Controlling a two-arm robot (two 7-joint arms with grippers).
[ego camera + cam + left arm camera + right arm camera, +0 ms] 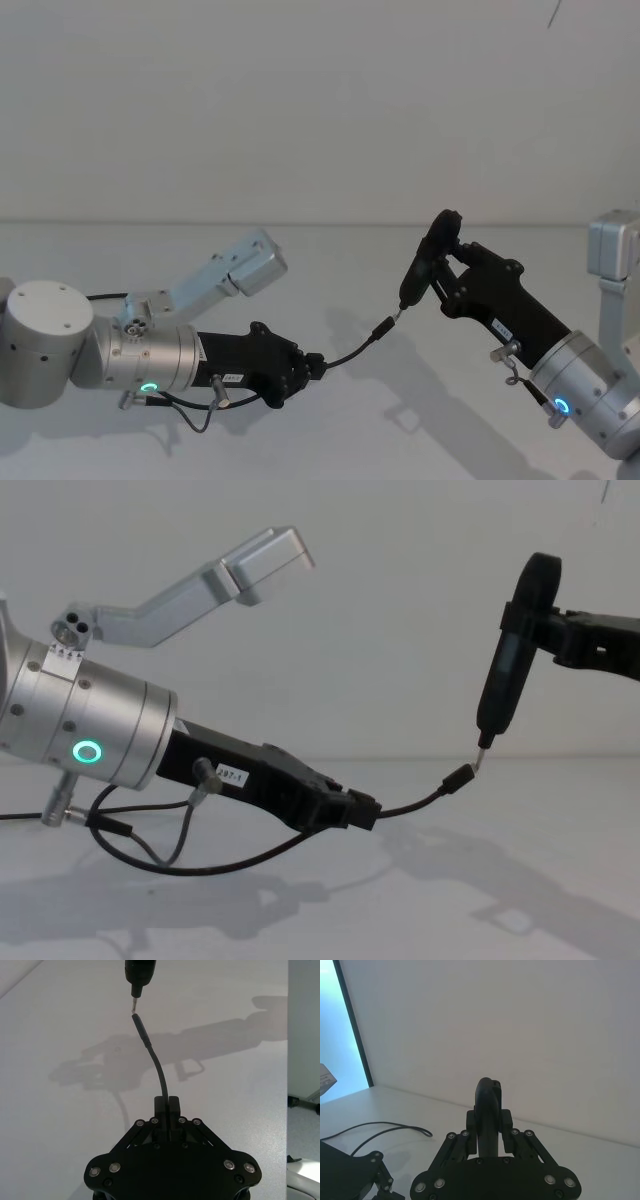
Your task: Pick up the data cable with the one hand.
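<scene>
The left arm's black blocky plastic claw reaches forward low on its silver cylinder wrist with jaws pressed together, while the right arm's black claw angles upward, clamped.

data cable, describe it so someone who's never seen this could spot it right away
Start at the left gripper, low over the white table, its jaws shut. The data cable is the thin black cord arcing out from those jaws, ending in a small plug. Unlike the looped wire hanging beneath that arm, its plug nearly meets the right gripper's pen-shaped tool.
</scene>
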